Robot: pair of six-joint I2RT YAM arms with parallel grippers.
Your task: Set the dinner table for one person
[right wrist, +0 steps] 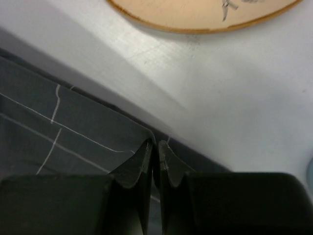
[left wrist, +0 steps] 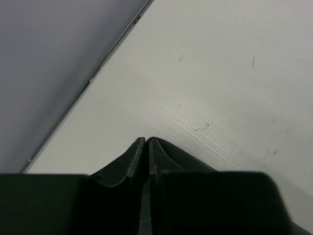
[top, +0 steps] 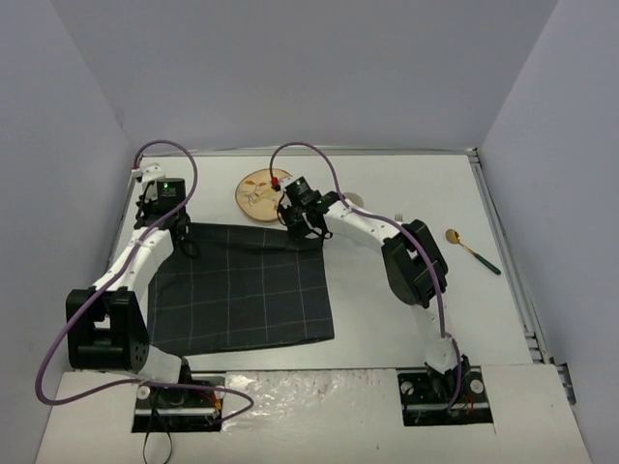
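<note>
On the white dinner table [top: 387,319] lies a dark grey checked placemat [top: 242,290], spread at the near left, its far edge held up off the table. My left gripper [top: 184,239] is at the mat's far left corner. In the left wrist view the left gripper [left wrist: 146,140] is shut, with a dark fold of cloth at its tips and bare table [left wrist: 220,73] ahead. My right gripper [top: 308,232] is at the mat's far right corner. Close up, the right gripper [right wrist: 155,143] is pinched on the placemat [right wrist: 58,127] edge.
A round tan plate [top: 263,191] [right wrist: 195,12] sits just beyond the mat's far edge. A gold spoon with a green handle [top: 471,249] lies at the right, and a small fork [top: 397,215] is behind the right arm. Grey walls [left wrist: 49,49] enclose the table.
</note>
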